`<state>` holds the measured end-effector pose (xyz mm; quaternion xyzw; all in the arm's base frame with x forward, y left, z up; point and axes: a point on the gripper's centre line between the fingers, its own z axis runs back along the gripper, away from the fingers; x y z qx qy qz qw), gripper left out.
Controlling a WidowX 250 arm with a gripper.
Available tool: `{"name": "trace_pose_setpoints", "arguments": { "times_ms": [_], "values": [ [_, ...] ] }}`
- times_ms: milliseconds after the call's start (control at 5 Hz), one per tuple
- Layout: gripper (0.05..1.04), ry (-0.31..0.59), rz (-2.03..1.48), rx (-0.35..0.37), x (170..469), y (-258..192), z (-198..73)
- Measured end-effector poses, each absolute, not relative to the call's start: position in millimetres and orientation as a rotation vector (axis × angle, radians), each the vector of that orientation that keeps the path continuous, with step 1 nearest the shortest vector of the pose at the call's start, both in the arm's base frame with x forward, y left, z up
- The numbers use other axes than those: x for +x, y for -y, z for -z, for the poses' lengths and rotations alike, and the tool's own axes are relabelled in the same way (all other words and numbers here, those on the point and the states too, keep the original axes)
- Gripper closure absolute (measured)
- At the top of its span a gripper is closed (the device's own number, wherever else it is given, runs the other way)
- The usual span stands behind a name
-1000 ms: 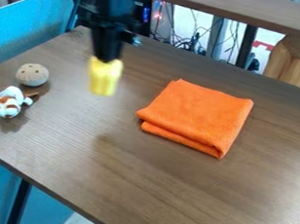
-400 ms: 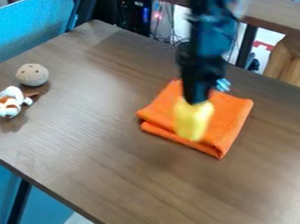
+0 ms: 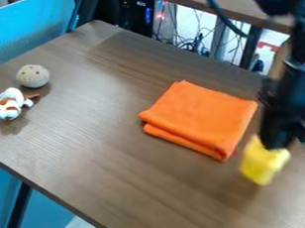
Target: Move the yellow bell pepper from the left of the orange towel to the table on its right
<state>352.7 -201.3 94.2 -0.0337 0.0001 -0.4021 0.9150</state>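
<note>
The arm comes in at the top right corner, its gripper point(image 3: 272, 144) pointing down over the right part of the wooden tabletop point(image 3: 124, 168). The jaws are clamped on a yellow object point(image 3: 264, 162), just right of the folded orange cloth point(image 3: 198, 117). The gripper hides the object's top, and blur makes its exact kind hard to tell. The arm's upper part is cut off. At the table's left lie 2 things: a beige ball with dark spots point(image 3: 33, 76) and a white-and-brown toy figure point(image 3: 10, 104). Loose cables point(image 3: 187, 43) hang behind the table; a blue panel point(image 3: 29, 24) stands at left.
</note>
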Motion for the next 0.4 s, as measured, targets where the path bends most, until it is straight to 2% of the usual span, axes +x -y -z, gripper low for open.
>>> {"name": "trace_pose_setpoints", "arguments": {
  "times_ms": [200,400],
  "values": [
    [0.855,-0.015,0.849,-0.051,354.1,236.2,-85.2],
    [0.855,-0.027,0.839,-0.053,355.5,239.2,-83.6]
  ]
}}
